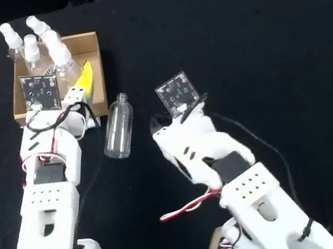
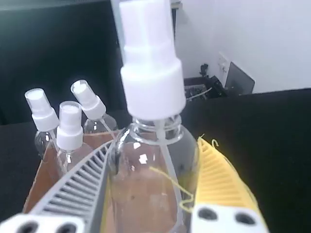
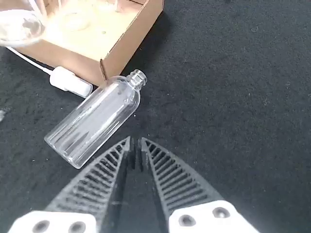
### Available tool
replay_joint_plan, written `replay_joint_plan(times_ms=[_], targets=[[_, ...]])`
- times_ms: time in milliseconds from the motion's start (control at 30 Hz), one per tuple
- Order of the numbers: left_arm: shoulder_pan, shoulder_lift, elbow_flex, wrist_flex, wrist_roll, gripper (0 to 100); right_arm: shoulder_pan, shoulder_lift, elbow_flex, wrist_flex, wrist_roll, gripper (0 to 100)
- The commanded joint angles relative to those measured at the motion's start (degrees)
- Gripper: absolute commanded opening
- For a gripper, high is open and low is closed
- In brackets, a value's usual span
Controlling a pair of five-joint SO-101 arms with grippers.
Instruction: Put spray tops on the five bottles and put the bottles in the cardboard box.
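Four capped bottles (image 1: 32, 51), box (image 1: 91, 47), one uncapped bottle (image 1: 119, 129)

Legible markings: none you can read. Entries checked: cardboard box (image 1: 90, 47), uncapped bottle (image 1: 119, 128) lying on the table, capped bottle (image 2: 146, 170) and its spray top (image 2: 150, 63). You can make out no print, label or number on any.

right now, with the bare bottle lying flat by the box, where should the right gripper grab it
Take the uncapped bottle across its mid-body, from above. It lies on its side with the neck by the cardboard box corner, so both long flanks are free there. The right gripper is shut and must open first.
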State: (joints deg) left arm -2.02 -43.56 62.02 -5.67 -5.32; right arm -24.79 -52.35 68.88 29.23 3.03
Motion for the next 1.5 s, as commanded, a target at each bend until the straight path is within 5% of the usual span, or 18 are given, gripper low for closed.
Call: replay_joint_plan(times_ms=[0,367,667,767,1467], targets=[[-2.15,1.58,-3.47,-2.02,0.0,16,-0.7,-0.92,-0.22,-1.49,-0.09,1.1],[-3.21,1.76,0.4,-3.34,-0.09,16,-0.7,-0.92,-0.22,-1.49,-0.09,1.1],[-2.51,2.37,8.04,-28.92,0.0,16,-0.7,-0.84,0.04,-1.49,-0.09,1.1],[-1.36,3.78,8.13,-31.91,0.0,16,-0.7,-0.84,0.57,-1.58,-0.09,1.1],[-0.22,45.89,-26.07,-35.16,0.09,16,-0.7,-0.92,0.84,-1.58,-0.09,1.1]])
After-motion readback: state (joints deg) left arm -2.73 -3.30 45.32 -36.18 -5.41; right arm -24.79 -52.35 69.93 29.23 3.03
